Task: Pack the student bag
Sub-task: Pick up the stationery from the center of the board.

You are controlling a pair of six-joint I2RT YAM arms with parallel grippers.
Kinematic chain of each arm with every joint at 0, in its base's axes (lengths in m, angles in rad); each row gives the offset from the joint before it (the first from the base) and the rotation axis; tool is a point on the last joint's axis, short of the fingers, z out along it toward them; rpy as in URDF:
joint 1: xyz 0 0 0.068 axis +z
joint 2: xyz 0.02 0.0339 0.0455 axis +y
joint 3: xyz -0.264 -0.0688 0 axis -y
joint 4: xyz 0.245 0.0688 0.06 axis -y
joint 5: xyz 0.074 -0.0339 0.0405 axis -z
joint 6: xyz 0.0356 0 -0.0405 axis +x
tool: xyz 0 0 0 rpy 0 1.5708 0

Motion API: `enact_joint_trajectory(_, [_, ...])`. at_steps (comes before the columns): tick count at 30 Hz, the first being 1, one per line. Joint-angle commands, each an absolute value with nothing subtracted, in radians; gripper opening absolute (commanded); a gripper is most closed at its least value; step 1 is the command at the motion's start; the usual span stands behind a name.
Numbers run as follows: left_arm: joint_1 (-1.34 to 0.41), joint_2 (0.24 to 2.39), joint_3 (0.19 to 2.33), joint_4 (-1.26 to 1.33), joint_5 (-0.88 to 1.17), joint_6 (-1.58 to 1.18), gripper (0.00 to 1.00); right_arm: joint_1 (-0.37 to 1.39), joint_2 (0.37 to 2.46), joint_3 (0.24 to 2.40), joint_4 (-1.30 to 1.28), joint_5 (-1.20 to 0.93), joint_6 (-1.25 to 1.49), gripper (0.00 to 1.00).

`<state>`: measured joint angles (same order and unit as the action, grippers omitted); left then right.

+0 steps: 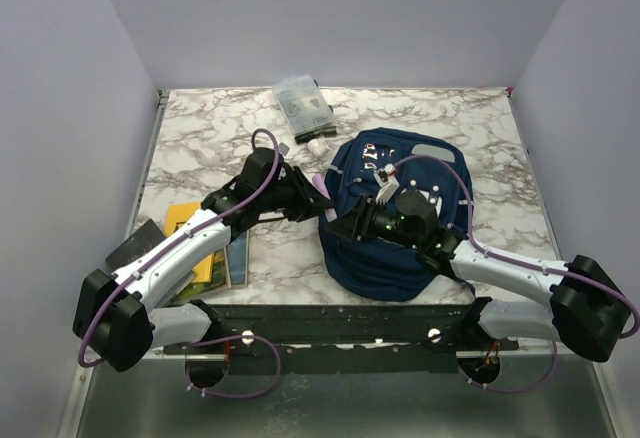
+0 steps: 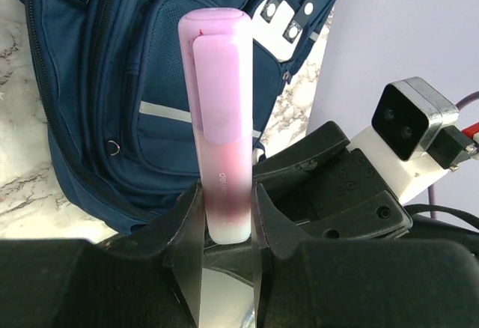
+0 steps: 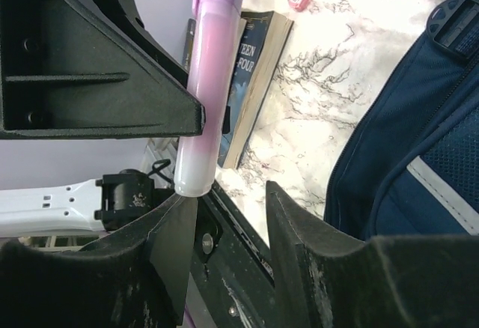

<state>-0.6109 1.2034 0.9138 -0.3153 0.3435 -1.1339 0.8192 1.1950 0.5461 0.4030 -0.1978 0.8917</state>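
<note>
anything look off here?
Only the pen: the left pincer clamps it by its pale end, so most of it sticks out. In the right wrist view that pale end sits beside one finger of the open right pincer, not centred in the gap. Backpack lies flat, no damage visible.
</note>
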Motion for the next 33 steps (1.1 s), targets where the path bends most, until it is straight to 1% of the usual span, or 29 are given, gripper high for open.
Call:
enact_joint_trajectory(1, [-0.629,1.218,0.926,-0.355,0.343,-1.090,0.00,0.822,1.206,0.610,0.444,-0.161,0.878,0.45])
enact_joint_trajectory(11, [-0.627,1.232,0.957,-0.391,0.313,-1.040,0.00,0.831,1.205,0.610,0.456,-0.190,0.907,0.46])
enact_joint_trajectory(16, [-0.629,1.242,0.960,-0.396,0.320,-1.036,0.00,0.834,1.217,0.623,0.448,-0.146,0.887,0.47])
enact_joint_trajectory(20, [-0.629,1.240,0.959,-0.394,0.339,-1.042,0.00,0.833,1.279,0.656,0.440,-0.155,0.884,0.39])
enact_joint_trajectory(23, [-0.629,1.233,0.962,-0.394,0.338,-1.037,0.00,0.834,1.313,0.661,0.448,-0.164,0.894,0.34])
enact_joint_trajectory(25, [-0.629,1.230,0.962,-0.393,0.340,-1.031,0.00,0.834,1.318,0.656,0.452,-0.152,0.900,0.27])
enact_joint_trajectory(27, [-0.629,1.229,0.961,-0.391,0.351,-1.023,0.00,0.833,1.313,0.649,0.448,-0.128,0.899,0.15])
enact_joint_trajectory(28, [-0.629,1.225,0.958,-0.385,0.356,-1.015,0.00,0.834,1.312,0.644,0.443,-0.116,0.899,0.07])
enact_joint_trajectory(29, [-0.629,1.220,0.954,-0.377,0.360,-0.996,0.00,0.834,1.309,0.640,0.436,-0.105,0.901,0.01])
enact_joint_trajectory(30, [-0.627,1.213,0.954,-0.374,0.356,-0.972,0.02,0.834,1.309,0.639,0.421,-0.087,0.909,0.01])
enact_joint_trajectory(31, [-0.623,1.204,0.953,-0.374,0.349,-0.945,0.11,0.833,1.307,0.637,0.405,-0.079,0.913,0.00])
enact_joint_trajectory(33, [-0.601,1.179,0.945,-0.376,0.354,-0.918,0.34,0.827,1.305,0.627,0.388,-0.076,0.930,0.00])
